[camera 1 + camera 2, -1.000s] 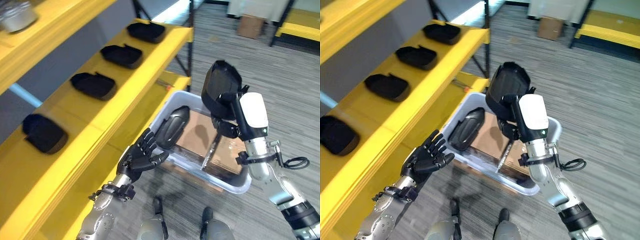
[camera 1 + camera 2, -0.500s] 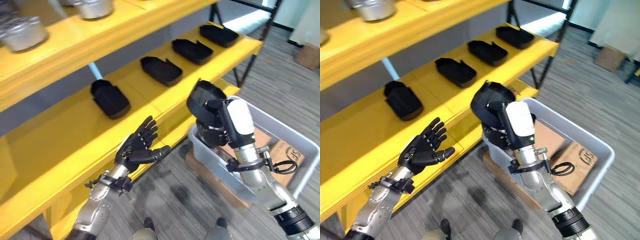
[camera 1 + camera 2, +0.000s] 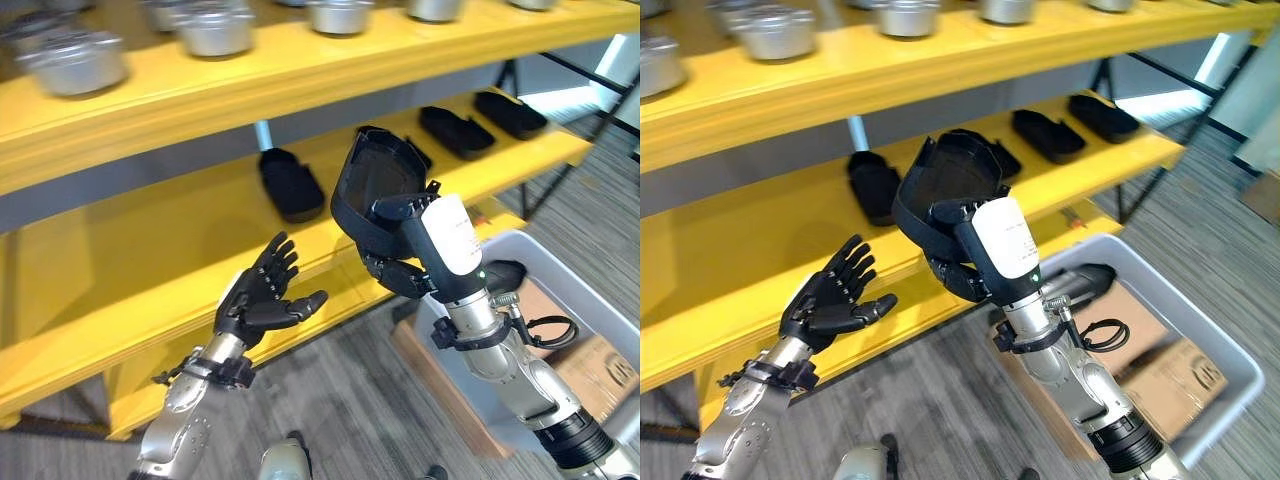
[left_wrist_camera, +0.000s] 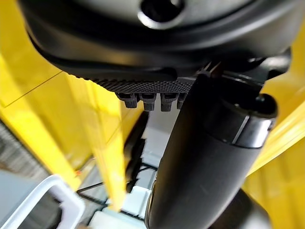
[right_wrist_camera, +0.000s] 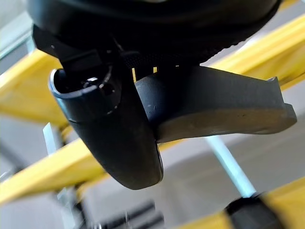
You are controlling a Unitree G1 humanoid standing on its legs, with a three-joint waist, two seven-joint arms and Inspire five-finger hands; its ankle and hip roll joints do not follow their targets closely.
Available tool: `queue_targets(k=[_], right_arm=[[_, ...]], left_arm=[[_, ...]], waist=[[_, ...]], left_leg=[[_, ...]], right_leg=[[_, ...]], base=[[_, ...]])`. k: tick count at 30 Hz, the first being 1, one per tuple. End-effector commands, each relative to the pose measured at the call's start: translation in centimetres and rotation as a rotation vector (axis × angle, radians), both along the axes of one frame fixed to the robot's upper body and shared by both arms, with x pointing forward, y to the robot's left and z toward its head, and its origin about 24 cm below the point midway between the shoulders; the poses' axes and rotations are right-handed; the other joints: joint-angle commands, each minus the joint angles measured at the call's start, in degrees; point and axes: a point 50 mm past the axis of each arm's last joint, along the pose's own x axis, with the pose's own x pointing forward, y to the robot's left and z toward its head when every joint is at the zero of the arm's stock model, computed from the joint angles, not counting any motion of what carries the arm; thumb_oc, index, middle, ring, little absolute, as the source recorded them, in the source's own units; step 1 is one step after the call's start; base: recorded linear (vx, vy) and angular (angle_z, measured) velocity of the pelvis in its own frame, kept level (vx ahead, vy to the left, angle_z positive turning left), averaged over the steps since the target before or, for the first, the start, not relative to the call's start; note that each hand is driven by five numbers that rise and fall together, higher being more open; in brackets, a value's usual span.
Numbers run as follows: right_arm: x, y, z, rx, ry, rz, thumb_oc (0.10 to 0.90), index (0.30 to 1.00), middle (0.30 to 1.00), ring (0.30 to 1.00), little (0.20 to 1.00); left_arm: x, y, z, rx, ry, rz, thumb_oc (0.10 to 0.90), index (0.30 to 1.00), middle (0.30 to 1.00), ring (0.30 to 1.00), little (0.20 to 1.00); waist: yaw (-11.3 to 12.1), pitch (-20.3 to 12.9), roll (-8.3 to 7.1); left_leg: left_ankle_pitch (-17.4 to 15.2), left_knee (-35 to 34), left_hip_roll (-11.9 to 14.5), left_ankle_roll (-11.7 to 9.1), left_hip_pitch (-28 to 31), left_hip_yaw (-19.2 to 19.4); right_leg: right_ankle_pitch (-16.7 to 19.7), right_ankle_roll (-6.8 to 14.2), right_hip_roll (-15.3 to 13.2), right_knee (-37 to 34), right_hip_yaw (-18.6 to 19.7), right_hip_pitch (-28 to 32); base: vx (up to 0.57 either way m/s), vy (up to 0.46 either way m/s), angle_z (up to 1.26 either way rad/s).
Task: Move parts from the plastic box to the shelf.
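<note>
Metal pots (image 3: 72, 62), cardboard box (image 3: 1170, 378)

Grey wood-grain plank floor (image 3: 370, 420) from 6 to 3 o'clock. Yellow shelving (image 3: 150, 250) fills 9 through 1 o'clock, grey back wall (image 3: 190, 150) between its boards. Dark metal upright (image 3: 535, 175) at 2 o'clock. Bright light patch on floor (image 3: 570, 100) at 2 o'clock.
</note>
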Motion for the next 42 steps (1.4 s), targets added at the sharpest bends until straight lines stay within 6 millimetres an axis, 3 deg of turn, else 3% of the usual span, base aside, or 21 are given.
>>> queue_targets(k=[1,3,4,6,9,11,13,15,20,22,23,25,26,32,33,42], right_arm=[[-2.0,1.8,6.5,0.032,-0.336,0.203,0.4,0.3,0.3,0.3,0.3],[-2.8,2.1,6.6,-0.025,-0.338,0.26,0.4,0.3,0.3,0.3,0.3],[-3.3,2.4,6.4,-0.064,-0.344,0.292,0.4,0.3,0.3,0.3,0.3],[-2.9,2.4,6.1,-0.116,-0.365,0.303,0.4,0.3,0.3,0.3,0.3],[-1.7,2.9,6.3,-0.145,-0.402,0.289,0.4,0.3,0.3,0.3,0.3],[-1.3,2.9,6.4,-0.152,-0.402,0.262,0.4,0.3,0.3,0.3,0.3],[-1.0,2.4,6.3,-0.185,-0.396,0.19,0.4,0.3,0.3,0.3,0.3],[-1.1,1.9,6.3,-0.209,-0.392,0.17,0.4,0.3,0.3,0.3,0.3],[-0.4,1.7,6.4,-0.237,-0.352,0.19,0.4,0.3,0.3,0.3,0.3],[0.1,1.7,6.5,-0.251,-0.319,0.183,0.4,0.3,0.3,0.3,0.3],[0.4,1.7,6.5,-0.255,-0.305,0.175,0.4,0.3,0.3,0.3,0.3],[0.9,1.6,6.7,-0.256,-0.281,0.165,0.4,0.3,0.3,0.3,0.3],[1.3,1.2,6.9,-0.266,-0.261,0.148,0.4,0.3,0.3,0.3,0.3],[2.0,0.5,6.3,-0.277,-0.203,0.097,0.4,0.3,0.3,0.3,0.3],[2.4,0.1,5.5,-0.263,-0.17,0.064,0.4,0.3,0.3,0.3,0.3],[4.6,-2.1,2.0,-0.206,-0.032,-0.182,0.4,0.3,0.3,0.3,0.3]], left_arm=[[0.1,-0.5,4.0,-0.013,-0.204,-0.045,0.9,1.0,1.0,1.0,1.0],[-0.2,-0.2,3.8,-0.032,-0.193,-0.02,0.9,1.0,1.0,1.0,1.0],[-0.6,-0.1,3.6,-0.04,-0.194,-0.016,0.9,1.0,1.0,1.0,1.0],[-0.4,0.1,3.1,-0.063,-0.171,-0.026,0.9,1.0,1.0,1.0,1.0],[0.0,-0.4,2.7,-0.065,-0.169,-0.05,0.9,1.0,1.0,1.0,1.0],[0.0,-0.7,2.6,-0.06,-0.168,-0.088,0.9,1.0,1.0,1.0,1.0],[0.3,-1.6,2.4,-0.056,-0.158,-0.175,0.9,1.0,1.0,1.0,1.0],[0.5,-2.2,2.5,-0.063,-0.158,-0.205,0.9,1.0,1.0,1.0,1.0],[0.3,-2.4,2.8,-0.08,-0.163,-0.178,0.9,1.0,1.0,1.0,1.0],[0.1,-2.3,2.7,-0.091,-0.158,-0.163,0.9,1.0,1.0,1.0,1.0],[0.1,-2.3,2.6,-0.096,-0.155,-0.161,0.9,1.0,1.0,1.0,1.0],[0.2,-2.3,2.4,-0.102,-0.152,-0.157,0.9,1.0,1.0,1.0,1.0],[0.5,-2.4,2.1,-0.112,-0.152,-0.156,0.9,1.0,1.0,1.0,1.0],[0.6,-2.7,1.9,-0.11,-0.13,-0.162,0.9,1.0,1.0,1.0,1.0],[0.7,-2.5,1.7,-0.115,-0.11,-0.148,0.9,1.0,1.0,1.0,1.0],[-0.2,-1.5,1.2,-0.104,-0.056,-0.146,0.9,1.0,1.0,1.0,1.0]], waist=[[-0.8,-4.1,1.48],[-0.8,-4.7,1.11],[-1.2,-4.9,0.74],[-1.3,-4.8,0.29],[-1.1,-3.9,0.95],[-1.6,-3.8,1.24],[-3.5,-3.6,1.39],[-5.0,-3.4,1.24],[-4.5,-3.4,1.37],[-4.3,-3.4,1.54],[-4.3,-3.2,1.62],[-4.6,-2.9,1.77],[-5.5,-2.5,2.7],[-6.4,-2.4,4.86],[-6.4,-2.8,5.58],[-4.6,-4.1,5.01]], left_leg=[[1.7,-19.5,-1.8,2.1,13.5,-0.2],[2.6,-20.8,-2.9,2.1,13.8,-1.2],[2.7,-20.7,-4.2,2.3,13.6,-3.2],[1.9,-18.1,-6.5,3.4,12.4,-5.5],[1.5,-16.2,-7.4,3.7,11.7,-6.2],[1.1,-15.6,-6.8,3.4,12.2,-3.3],[0.8,-14.4,-4.4,2.0,13.3,5.3],[0.9,-13.6,-2.3,0.7,13.9,9.1],[3.5,-14.8,2.4,-2.3,13.5,5.2],[6.5,-16.3,5.9,-4.1,13.0,5.2],[10.1,-16.5,8.7,-5.4,12.0,5.4],[13.0,-16.9,12.0,-6.6,10.7,5.9],[12.6,-18.0,13.4,-7.0,10.9,6.6],[11.6,-20.1,12.6,-7.5,12.8,7.5],[10.4,-20.4,11.5,-7.4,13.7,7.2],[7.5,-21.1,9.1,-6.7,14.7,7.3]], right_leg=[[-3.0,-2.6,15.0,-7.6,0.2,-2.1],[-6.0,-5.2,19.8,-7.2,0.2,-1.6],[-6.4,-6.6,22.7,-8.2,2.9,-1.4],[-6.7,-7.5,24.0,-7.6,5.3,-1.9],[-6.8,-8.5,24.0,-7.4,5.0,-1.9],[-6.8,-8.6,23.6,-7.8,4.0,-1.1],[-6.7,-8.2,22.2,-8.2,0.5,0.4],[-6.4,-8.3,21.2,-8.4,-1.4,1.2],[-7.5,-9.0,19.3,-8.1,-0.9,2.0],[-8.1,-9.1,18.2,-8.2,-1.0,2.6],[-8.2,-9.2,17.6,-8.5,-1.0,3.1],[-8.9,-9.2,16.4,-8.2,-1.5,3.4],[-9.4,-8.7,14.5,-6.9,-2.7,2.8],[-8.9,-7.4,12.7,-6.2,-3.0,1.9],[-8.1,-6.2,12.0,-6.7,-2.8,2.0],[-4.4,-4.1,10.8,-12.5,-4.9,2.8]], base=[[0.07,0.073,1.46],[0.06,0.022,0.94],[0.05,-0.052,0.68],[0.01,-0.14,0.74],[-0.04,-0.137,0.39],[-0.02,-0.069,0.42],[-0.02,-0.003,0.68],[-0.04,0.05,1.66],[0.03,0.137,0.59],[0.07,0.213,-0.47],[0.06,0.221,-0.54],[0.07,0.364,-0.22],[0.06,0.401,0.02],[0.08,0.312,-0.21],[0.11,0.171,-0.06],[0.09,0.044,0.06]])
